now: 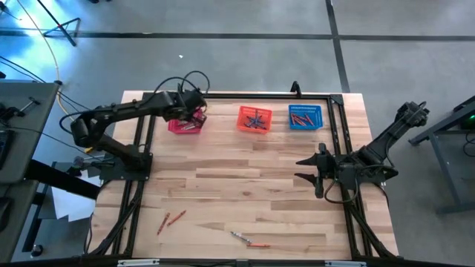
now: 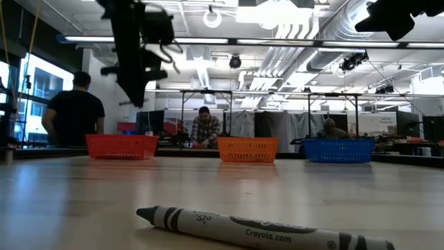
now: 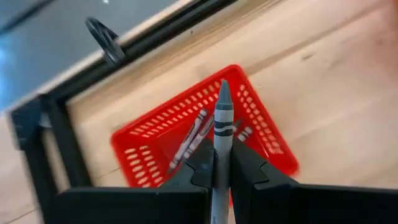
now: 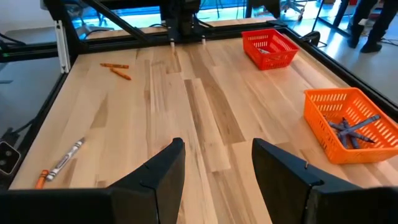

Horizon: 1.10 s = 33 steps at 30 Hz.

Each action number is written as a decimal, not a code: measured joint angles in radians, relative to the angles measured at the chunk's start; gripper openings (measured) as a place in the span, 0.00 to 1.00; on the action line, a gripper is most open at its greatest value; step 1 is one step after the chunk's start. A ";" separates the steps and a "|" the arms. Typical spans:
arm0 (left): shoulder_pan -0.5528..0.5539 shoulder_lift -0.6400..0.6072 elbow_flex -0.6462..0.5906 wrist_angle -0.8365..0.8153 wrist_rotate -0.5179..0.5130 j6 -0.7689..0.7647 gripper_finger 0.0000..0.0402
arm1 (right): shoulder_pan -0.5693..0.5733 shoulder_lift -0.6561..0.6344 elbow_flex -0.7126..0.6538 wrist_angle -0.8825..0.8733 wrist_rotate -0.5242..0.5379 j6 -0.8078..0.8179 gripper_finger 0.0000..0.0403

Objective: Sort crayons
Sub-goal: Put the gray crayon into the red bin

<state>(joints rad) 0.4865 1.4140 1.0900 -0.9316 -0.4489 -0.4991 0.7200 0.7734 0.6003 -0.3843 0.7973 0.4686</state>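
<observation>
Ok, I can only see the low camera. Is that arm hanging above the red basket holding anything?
Observer: Yes. The left gripper has its jaws shut on a grey crayon, right over the red basket.
Operator: Is anything inside that basket? I only see its side.
Observer: A few other crayons lie in it.
Operator: Where's the other arm?
Observer: The right gripper waits near the table's right edge, jaws open and holding nothing.
Operator: Any crayons left besides the grey one in front of me?
Observer: Two orange crayons lie near the front left corner.
</observation>
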 joint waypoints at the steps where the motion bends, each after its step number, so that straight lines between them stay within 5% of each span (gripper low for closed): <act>1: 0.027 0.000 -0.030 0.042 0.022 0.009 0.02 | 0.000 0.000 0.000 0.000 0.000 -0.002 0.45; 8: 0.125 0.000 -0.163 0.232 0.125 0.069 0.04 | 0.000 0.000 0.000 -0.008 0.000 0.023 0.45; 24: 0.135 0.000 -0.178 0.266 0.140 0.153 0.22 | 0.000 0.000 0.000 -0.090 0.014 0.111 0.45; 33: 0.036 0.000 -0.178 0.561 0.535 0.062 0.23 | 0.000 0.000 -0.001 -0.151 0.012 0.189 0.45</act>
<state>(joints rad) 0.5220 1.4136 0.9123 -0.3705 0.0858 -0.4366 0.7200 0.7734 0.5995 -0.5350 0.8089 0.6571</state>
